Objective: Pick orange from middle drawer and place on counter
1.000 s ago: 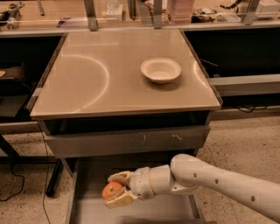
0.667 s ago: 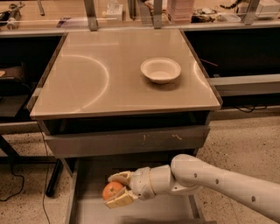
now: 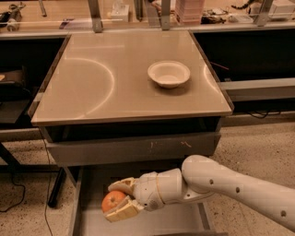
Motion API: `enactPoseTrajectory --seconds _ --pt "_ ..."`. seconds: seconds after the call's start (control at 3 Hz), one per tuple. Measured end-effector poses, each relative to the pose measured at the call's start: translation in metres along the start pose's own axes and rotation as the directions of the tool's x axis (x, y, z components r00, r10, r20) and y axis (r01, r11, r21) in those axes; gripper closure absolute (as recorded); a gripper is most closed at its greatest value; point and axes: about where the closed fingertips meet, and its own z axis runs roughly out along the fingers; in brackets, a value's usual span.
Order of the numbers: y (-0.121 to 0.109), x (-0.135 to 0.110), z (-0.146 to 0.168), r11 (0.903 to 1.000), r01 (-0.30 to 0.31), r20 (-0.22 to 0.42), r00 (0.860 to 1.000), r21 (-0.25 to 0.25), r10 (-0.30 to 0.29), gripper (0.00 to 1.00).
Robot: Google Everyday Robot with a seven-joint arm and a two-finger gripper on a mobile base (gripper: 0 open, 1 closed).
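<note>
The orange (image 3: 112, 201) is held just above the open middle drawer (image 3: 92, 223), a shallow grey metal tray pulled out under the counter. My gripper (image 3: 119, 199) reaches in from the right on a white arm (image 3: 230, 184). One pale finger lies above the orange and the other below it, so the gripper is shut on the orange. The counter (image 3: 115, 83) is a glossy tan tabletop with a curved arc mark, directly above the drawer.
A white bowl (image 3: 168, 73) stands on the right half of the counter. A closed drawer front (image 3: 133, 147) with pale scuff marks sits just above the open drawer. A cluttered bench (image 3: 138, 11) runs along the back. Speckled floor lies at right.
</note>
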Motion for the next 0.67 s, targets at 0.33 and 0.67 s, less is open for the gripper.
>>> enactPoseTrajectory --seconds 0.33,0.67 --pt "0.024 -0.047 -0.005 0.9988 0.047 -0.041 0.998 -0.012 -0.047 1.0" --pt "0.036 -0.099 -0.013 0.9933 0.116 -0.11 0.987 0.0 -0.115 1.0"
